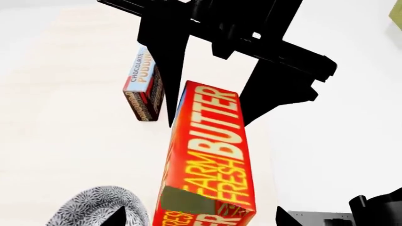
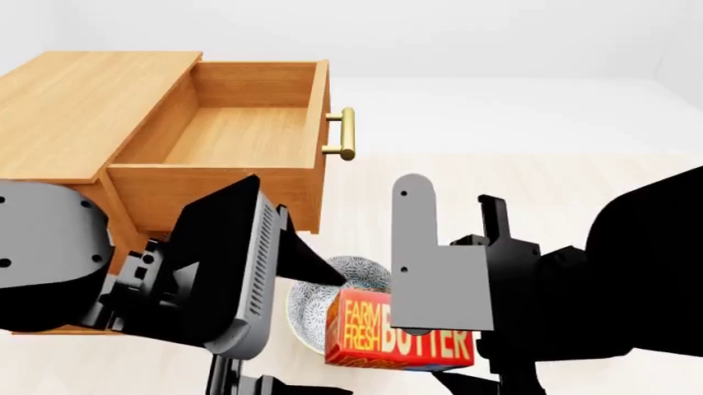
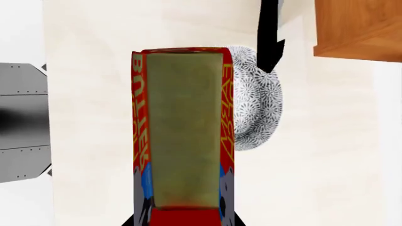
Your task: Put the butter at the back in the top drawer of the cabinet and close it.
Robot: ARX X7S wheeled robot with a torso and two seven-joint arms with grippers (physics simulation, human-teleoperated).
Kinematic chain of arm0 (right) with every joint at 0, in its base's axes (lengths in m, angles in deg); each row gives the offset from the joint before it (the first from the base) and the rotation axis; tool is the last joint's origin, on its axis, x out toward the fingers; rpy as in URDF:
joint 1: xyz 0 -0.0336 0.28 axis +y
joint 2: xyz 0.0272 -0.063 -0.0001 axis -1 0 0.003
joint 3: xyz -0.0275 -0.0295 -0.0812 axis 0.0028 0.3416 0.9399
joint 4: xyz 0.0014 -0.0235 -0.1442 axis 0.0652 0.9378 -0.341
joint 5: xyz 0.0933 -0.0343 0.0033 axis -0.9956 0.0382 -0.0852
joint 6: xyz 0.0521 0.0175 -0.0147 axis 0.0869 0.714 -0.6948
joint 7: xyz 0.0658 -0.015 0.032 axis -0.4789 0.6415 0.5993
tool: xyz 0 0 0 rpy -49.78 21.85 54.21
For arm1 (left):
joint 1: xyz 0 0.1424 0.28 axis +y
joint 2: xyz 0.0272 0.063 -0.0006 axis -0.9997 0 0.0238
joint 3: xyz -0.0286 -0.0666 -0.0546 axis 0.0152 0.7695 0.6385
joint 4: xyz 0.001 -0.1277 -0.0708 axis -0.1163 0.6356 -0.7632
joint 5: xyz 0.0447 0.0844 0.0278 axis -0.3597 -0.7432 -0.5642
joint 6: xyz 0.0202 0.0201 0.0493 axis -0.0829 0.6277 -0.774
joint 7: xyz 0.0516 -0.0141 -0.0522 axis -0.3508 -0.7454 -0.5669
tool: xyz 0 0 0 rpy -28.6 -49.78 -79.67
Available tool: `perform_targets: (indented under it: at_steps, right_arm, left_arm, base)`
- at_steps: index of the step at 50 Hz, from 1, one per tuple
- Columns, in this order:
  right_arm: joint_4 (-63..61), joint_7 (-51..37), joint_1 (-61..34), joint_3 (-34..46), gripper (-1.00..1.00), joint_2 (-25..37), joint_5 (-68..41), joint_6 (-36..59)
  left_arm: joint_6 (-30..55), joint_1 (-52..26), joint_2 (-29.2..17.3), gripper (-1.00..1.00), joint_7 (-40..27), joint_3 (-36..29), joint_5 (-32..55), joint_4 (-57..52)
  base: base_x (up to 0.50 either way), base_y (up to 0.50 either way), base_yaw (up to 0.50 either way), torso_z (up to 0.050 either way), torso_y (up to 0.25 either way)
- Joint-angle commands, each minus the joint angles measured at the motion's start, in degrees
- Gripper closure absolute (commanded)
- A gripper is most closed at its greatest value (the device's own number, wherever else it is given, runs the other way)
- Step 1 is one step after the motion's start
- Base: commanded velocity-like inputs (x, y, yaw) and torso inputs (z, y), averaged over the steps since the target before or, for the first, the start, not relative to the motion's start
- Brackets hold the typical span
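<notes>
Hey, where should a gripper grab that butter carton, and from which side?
Grip the butter across its two long, flat side faces, near one end, coming from the left. It is a narrow rectangular box, so those parallel faces suit the jaws, while the bowl crowds one side.

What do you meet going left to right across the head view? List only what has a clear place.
cabinet → top drawer, pulled open → its brass handle. Lower in the picture: left gripper → patterned bowl → butter → right arm.
</notes>
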Motion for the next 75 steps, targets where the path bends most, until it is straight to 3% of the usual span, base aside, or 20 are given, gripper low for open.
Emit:
perform_targets:
  at_steps: [1,27,28,53,54,75]
  right_arm:
    - [0.2,-0.3,-1.3,-1.4,1.0,0.1,1.4,-0.2]
    - [-0.4,-0.3,-1.4,-1.9,1.0,0.5,1.1,0.0]
    - [-0.4,-0.3,-1.3,-2.0,1.0,0.5,1.1,0.0]
    - [-0.5,-0.2,-0.9,-2.3,1.0,0.4,0.9,0.0]
    - [-0.8,-0.1,-0.9,-2.3,-1.0,0.5,1.0,0.0]
    - [-0.3,-0.1,0.2,-1.7,-1.0,1.2,2.1,0.5]
  left_arm:
    - [-0.9,1.7,0.7,-1.0,0.7,-0.8,-2.5,-0.5]
    - [-4.0,3.9,2.9,-1.0,0.5,-0.4,-4.7,1.0]
    - [-4.2,4.0,2.9,1.0,-0.1,-0.3,-4.7,1.0]
    - [-5.3,4.7,2.4,1.0,-0.8,0.6,-4.7,1.5]
    - [-5.4,4.7,2.4,1.0,-0.8,0.6,-4.7,1.6]
    - [-5.9,4.1,1.5,1.0,-1.3,2.0,-3.5,2.7]
  base:
    - [0.0,0.0,0.0,0.0,0.0]
    - [0.0,0.0,0.0,0.0,0.001]
    - [0.0,0.0,0.0,0.0,0.0]
    - [0.0,0.0,0.0,0.0,0.0]
    - [0.0,0.0,0.0,0.0,0.0]
    - [0.0,0.0,0.0,0.0,0.0]
